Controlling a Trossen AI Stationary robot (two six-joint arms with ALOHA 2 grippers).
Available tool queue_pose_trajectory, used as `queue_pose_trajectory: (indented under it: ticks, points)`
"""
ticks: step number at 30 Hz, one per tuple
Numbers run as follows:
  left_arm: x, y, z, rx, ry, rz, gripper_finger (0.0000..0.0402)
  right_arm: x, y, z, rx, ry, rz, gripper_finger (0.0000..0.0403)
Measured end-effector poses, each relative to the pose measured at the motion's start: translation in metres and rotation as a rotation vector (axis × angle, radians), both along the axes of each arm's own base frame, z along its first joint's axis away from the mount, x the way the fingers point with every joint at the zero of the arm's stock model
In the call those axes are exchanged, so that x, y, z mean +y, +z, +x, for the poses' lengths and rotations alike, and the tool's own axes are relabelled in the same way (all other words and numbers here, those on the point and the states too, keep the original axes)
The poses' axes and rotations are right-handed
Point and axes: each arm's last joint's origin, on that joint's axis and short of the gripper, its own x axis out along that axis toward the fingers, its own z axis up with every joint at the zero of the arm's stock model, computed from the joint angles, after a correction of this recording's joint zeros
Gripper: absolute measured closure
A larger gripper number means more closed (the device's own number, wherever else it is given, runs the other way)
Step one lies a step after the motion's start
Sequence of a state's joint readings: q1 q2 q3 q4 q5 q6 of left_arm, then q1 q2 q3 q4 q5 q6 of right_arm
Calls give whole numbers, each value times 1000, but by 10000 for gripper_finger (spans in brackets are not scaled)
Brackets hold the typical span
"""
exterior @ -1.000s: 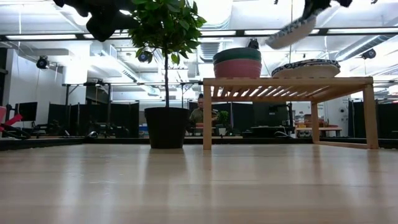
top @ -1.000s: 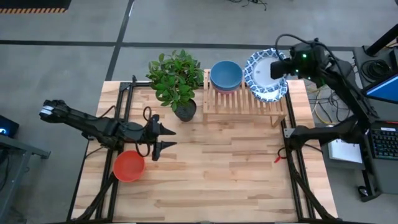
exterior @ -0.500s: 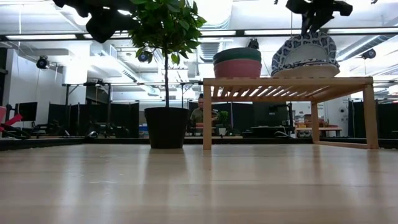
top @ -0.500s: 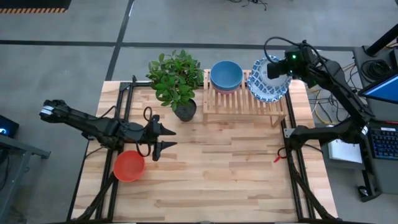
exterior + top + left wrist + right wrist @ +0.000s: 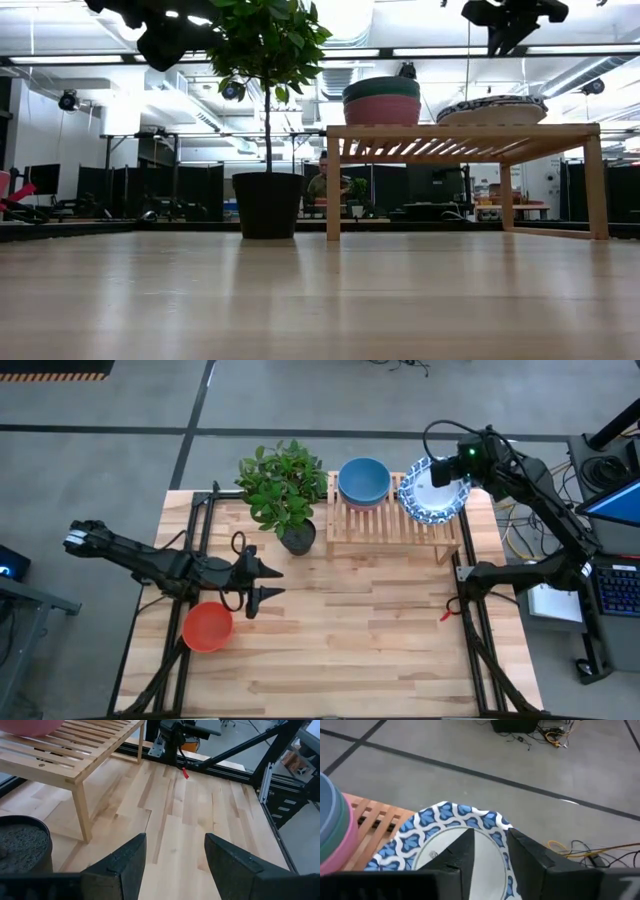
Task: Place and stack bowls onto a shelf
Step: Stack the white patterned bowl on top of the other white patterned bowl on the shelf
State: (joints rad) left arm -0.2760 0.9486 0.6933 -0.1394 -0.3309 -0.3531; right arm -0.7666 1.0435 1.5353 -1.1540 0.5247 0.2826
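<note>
Pale wood tabletop, grey floor around; low view shows lit hall behind. I see patterned bowls on shelf right end, right gripper above, fingers parted. Blue-topped stack left end. Red bowl beside left gripper, spread, empty. Low view shows pink bowl under green.

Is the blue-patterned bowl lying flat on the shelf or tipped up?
Flat. The blue-patterned bowl sits level on the shelf.

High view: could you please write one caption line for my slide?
Right tool above the patterned bowl stack on the shelf; red bowl waits by the left tool.
</note>
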Motion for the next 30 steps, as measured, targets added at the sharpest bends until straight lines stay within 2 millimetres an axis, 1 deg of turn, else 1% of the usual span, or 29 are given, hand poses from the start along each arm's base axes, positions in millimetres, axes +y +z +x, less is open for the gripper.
queue_pose_trajectory:
  ticks: [5, 10, 13, 16, 23, 30]
  points:
    - [0, -1, 1, -1, 2, -5, 217, -1, -10, 1, 50, 10, 36, 338]
    - [-1, -2, 3, 9, 2, -2, 217, -3, -31, 4, 101, 19, 90, 376]
    - [-1, -3, 3, 10, 1, -1, 217, -5, -45, 7, 136, 22, 122, 390]
    - [-1, -2, 3, 9, -1, 6, 217, -8, -55, 9, 159, 23, 129, 393]
    - [-1, -1, 4, -9, 1, 2, 217, -8, -56, 8, 175, 13, 101, 394]
    - [0, 1, 5, -35, 25, -6, 217, -2, -47, 2, 154, 36, 69, 394]
